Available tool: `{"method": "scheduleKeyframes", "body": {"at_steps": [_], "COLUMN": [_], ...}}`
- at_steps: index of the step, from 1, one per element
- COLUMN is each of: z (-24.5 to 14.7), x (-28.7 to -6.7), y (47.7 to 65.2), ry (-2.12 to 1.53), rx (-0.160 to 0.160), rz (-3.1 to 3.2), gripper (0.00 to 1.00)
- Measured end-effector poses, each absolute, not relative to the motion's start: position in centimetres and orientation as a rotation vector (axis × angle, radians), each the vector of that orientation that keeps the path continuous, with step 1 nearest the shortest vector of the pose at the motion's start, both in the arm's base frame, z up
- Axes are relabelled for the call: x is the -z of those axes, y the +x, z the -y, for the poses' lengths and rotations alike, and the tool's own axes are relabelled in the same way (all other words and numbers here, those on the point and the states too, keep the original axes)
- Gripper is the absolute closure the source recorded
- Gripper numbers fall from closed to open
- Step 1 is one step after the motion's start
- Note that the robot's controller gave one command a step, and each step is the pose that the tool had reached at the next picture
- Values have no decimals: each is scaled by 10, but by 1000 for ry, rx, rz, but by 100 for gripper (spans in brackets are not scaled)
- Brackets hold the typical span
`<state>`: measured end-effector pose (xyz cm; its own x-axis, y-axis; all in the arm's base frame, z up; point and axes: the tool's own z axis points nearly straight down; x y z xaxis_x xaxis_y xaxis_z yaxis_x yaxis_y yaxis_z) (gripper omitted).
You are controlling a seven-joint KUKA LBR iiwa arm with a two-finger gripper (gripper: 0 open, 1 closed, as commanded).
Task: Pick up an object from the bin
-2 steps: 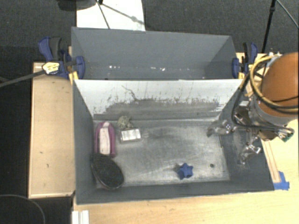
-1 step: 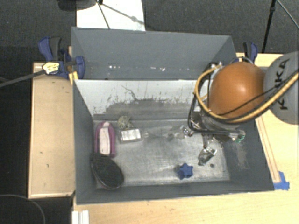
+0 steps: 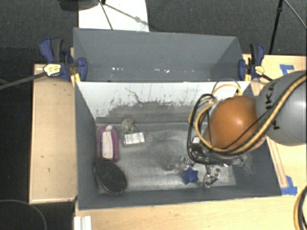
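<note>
My gripper (image 3: 206,172) is low over the bin floor at the front right, under the arm's orange cover. A small blue thing (image 3: 190,176) with an irregular shape lies right beside it on its left, touching or nearly touching the gripper's metal parts. Whether the blue thing is in its grasp cannot be made out.
On the bin's left side lie a pink-purple bottle (image 3: 108,143), a black oval brush-like thing (image 3: 111,177) in the front left corner, a small grey-green lump (image 3: 127,125) and a silvery rectangular packet (image 3: 134,138). The arm with its cables covers the bin's right side.
</note>
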<state>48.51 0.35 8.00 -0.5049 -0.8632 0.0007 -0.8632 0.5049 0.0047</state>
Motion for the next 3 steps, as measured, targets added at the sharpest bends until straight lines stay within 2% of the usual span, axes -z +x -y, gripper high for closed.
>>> {"method": "scheduleKeyframes", "body": {"at_steps": [1,2,3], "z": [-3,-10,-10], "x": [-82,-250,-245], "y": [487,507,505], "ry": [1559,1627,1611], "rx": [1,-7,2], "rz": [2730,2699,2698], "gripper": [100,100,100]}}
